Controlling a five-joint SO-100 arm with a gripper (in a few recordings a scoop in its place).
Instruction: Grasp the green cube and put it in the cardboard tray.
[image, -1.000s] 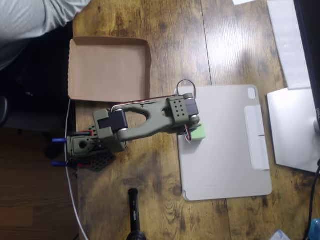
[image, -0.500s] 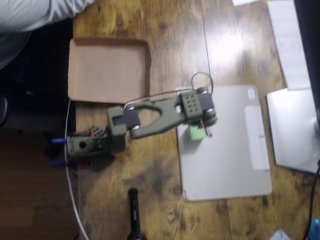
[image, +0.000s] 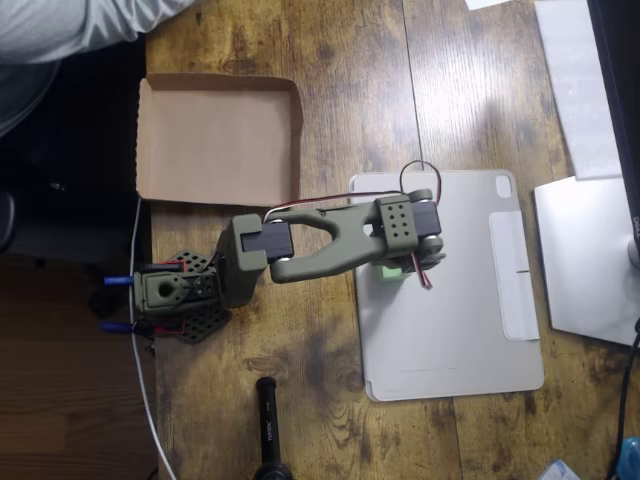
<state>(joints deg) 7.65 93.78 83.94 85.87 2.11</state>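
Overhead view. Wooden table. Grey tablet cover lies flat at right. Cardboard tray, shallow, brown, roughly square, sits upper left, well apart from the cover. Olive arm reaches right over the cover's left edge. Green cube, pale, matte, mostly hidden under the wrist; orientation unreadable. Gripper hidden; whether it grasps the cube cannot be told.

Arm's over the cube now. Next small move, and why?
Probably lower and close on the green cube, if the fingers do straddle it. It lies on the grey tablet cover, mostly hidden under the arm's wrist, so the gripper's state can't be read. The cardboard tray sits upper left, nothing in it.
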